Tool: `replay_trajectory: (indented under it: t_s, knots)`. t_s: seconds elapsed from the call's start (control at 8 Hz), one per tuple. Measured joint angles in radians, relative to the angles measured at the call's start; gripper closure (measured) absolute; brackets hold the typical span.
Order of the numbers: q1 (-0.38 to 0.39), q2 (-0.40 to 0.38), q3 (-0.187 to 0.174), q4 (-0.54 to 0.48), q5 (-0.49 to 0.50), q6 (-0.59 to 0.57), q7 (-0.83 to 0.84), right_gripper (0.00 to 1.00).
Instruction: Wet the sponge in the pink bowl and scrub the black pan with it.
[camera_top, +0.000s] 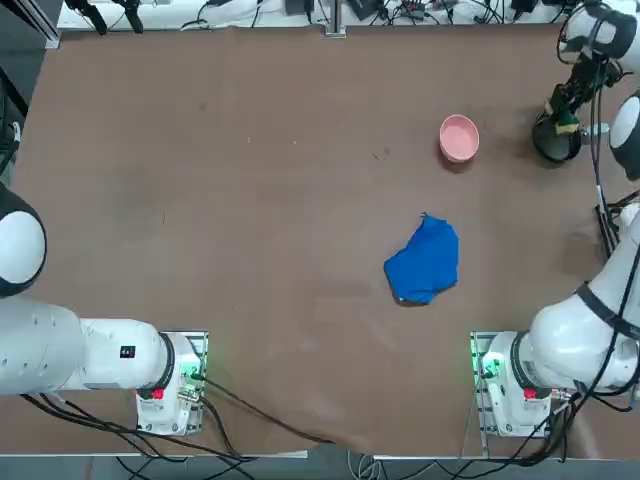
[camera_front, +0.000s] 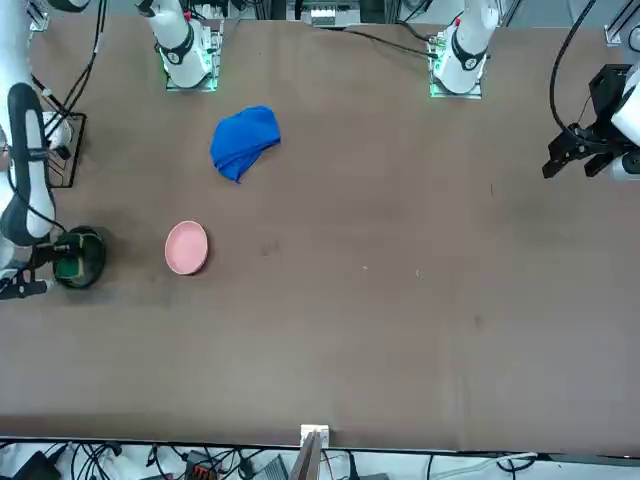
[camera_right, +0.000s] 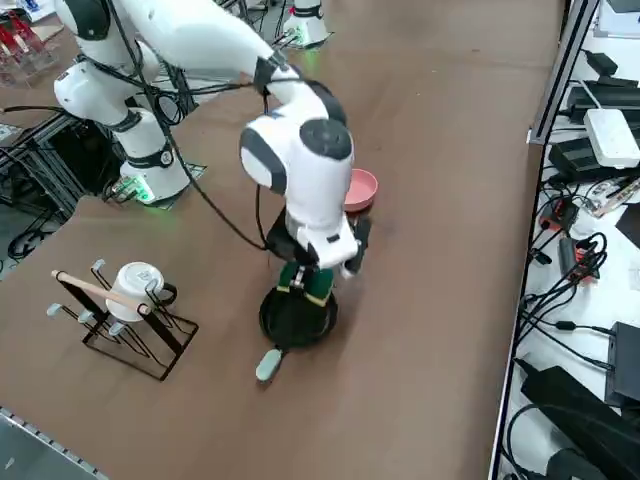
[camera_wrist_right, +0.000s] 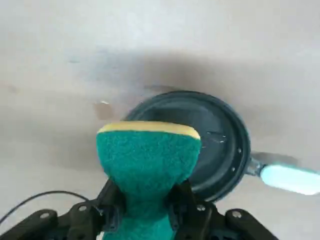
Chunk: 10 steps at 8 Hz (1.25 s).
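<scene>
My right gripper (camera_wrist_right: 145, 206) is shut on the sponge (camera_wrist_right: 147, 160), pinching its middle so the green face bulges out, with a yellow layer along one edge. The sponge (camera_right: 307, 283) hangs just above the black pan (camera_right: 298, 318), apart from its floor as far as I can tell. In the wrist view the pan (camera_wrist_right: 220, 145) lies behind the sponge, its light grey handle (camera_wrist_right: 287, 178) pointing away from it. The pan (camera_top: 556, 142) sits on the table's right side. The pink bowl (camera_top: 459, 137) stands to its left, and its contents cannot be made out.
A crumpled blue cloth (camera_top: 425, 262) lies mid-table, nearer my bases than the bowl. A wire rack holding a white mug (camera_right: 135, 285) stands on the table near its right edge, closer to my base than the pan. The table's right edge lies well beyond the pan.
</scene>
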Motion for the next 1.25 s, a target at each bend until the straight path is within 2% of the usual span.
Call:
replay_trajectory:
  t_s: [0.5,0.75,1.0,1.25]
  knots:
    - [0.152,-0.145,0.005,-0.040,0.002,-0.071,0.023,0.53]
    - [0.249,-0.189,0.008,-0.048,0.003,-0.086,0.051,0.52]
    - [0.366,-0.197,0.012,-0.055,0.006,-0.086,0.166,0.53]
    - [0.512,-0.190,0.014,-0.069,0.032,-0.068,0.373,0.53]
